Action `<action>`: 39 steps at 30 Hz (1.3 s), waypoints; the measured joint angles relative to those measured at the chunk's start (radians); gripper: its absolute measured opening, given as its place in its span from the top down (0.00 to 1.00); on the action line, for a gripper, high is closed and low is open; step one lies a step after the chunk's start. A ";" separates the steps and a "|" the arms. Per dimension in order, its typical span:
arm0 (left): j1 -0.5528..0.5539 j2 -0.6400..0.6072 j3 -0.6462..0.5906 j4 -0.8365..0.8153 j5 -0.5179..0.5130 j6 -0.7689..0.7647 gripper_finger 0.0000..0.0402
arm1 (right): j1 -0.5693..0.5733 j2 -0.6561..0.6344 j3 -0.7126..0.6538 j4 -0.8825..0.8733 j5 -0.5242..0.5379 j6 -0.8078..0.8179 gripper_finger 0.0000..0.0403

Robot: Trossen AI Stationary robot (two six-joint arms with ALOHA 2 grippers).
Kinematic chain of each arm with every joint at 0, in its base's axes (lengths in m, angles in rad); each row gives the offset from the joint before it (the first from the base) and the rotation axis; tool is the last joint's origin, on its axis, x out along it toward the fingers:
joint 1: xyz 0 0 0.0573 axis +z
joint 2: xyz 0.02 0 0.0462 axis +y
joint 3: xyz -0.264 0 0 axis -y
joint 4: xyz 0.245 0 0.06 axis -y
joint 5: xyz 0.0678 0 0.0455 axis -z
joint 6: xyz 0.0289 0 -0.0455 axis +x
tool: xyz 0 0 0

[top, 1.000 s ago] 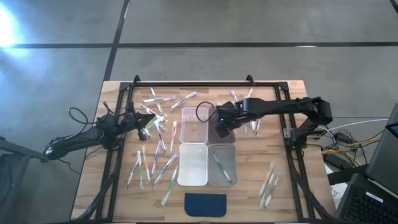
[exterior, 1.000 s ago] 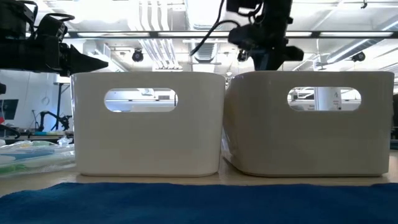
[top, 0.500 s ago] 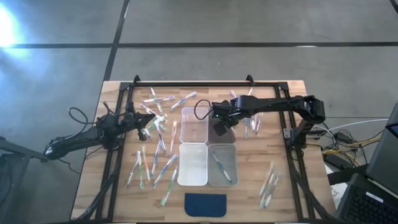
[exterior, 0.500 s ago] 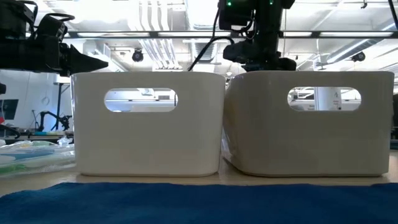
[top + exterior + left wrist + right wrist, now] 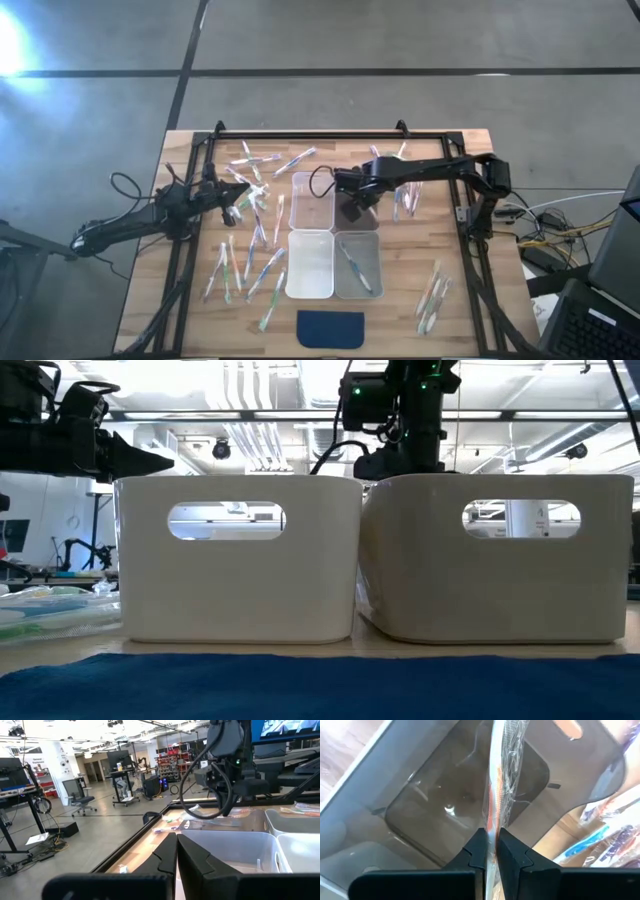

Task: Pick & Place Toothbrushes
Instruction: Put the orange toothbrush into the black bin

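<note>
1. Right wrist view: the right gripper (image 5: 491,845) clamps a clear-wrapped orange toothbrush (image 5: 496,795) above the far-right clear plastic bin (image 5: 357,199).
2. The left gripper (image 5: 176,851), fingers together, waits left of that bin, over scattered toothbrushes (image 5: 250,255).

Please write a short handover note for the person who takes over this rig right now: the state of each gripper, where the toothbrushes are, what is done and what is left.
Right gripper: shut on a wrapped toothbrush with an orange accent, held over the far right bin, which looks empty.
Left gripper: shut, empty, waiting at the table's left side.
Done: one toothbrush lies in the near right bin.
Left: release the held one; many loose toothbrushes left of the bins, some on the right.
</note>
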 joint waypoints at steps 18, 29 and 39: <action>0.001 0.000 0.000 0.000 0.000 0.000 0.96 | -0.002 0.060 -0.002 0.050 -0.039 -0.021 0.96; 0.000 0.000 0.000 0.000 0.000 0.000 0.96 | -0.002 0.059 -0.048 0.089 -0.060 -0.004 0.96; 0.000 0.000 0.000 0.000 0.000 0.000 0.96 | -0.002 0.059 -0.103 0.156 -0.067 0.003 0.96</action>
